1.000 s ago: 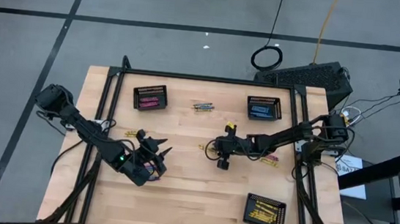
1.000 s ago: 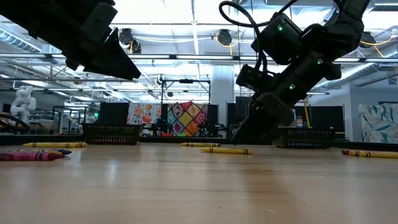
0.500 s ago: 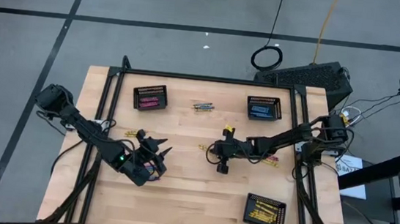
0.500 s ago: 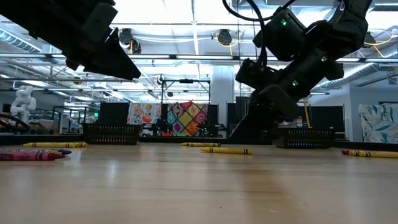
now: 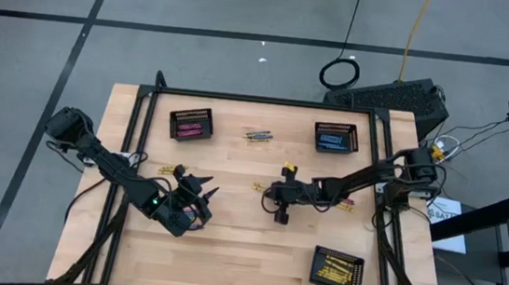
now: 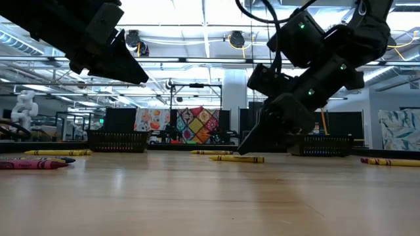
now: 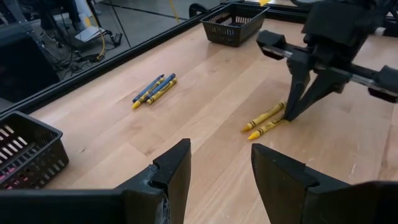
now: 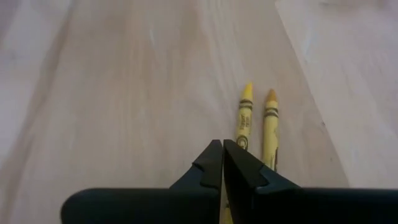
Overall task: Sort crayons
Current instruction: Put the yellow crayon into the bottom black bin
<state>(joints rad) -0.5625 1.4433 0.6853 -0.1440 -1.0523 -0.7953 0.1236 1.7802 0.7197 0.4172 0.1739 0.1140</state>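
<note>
My right gripper [image 8: 222, 163] is down at the middle of the table, its fingers pressed together with nothing visibly between them, the tips right at the near ends of two yellow crayons [image 8: 256, 127] that lie side by side, touching or nearly so. From the left wrist view the same pair [image 7: 266, 120] lies at the foot of that gripper. My left gripper [image 7: 219, 171] hangs above the near-left part of the wooden table [image 5: 235, 244], fingers apart and empty. I judge these crayons to be light, stiff little wax sticks with paper wraps, apt to roll or skid on the smooth boards and to snap if squeezed hard, so I would take one across its middle, jaws square to its length, and keep clear of its neighbour. Other crayons lie loose: a small blue and yellow cluster [image 7: 153, 90] toward the far side, and pink ones [image 6: 31, 164] at the left in the low view. Black mesh baskets stand at far left [image 5: 191, 123], far right [image 5: 335, 137] and near right [image 5: 337, 267], the last holding yellow ones. Beyond the table is a bright workshop with a patterned quilt [image 6: 194, 126] on its back wall.
</note>
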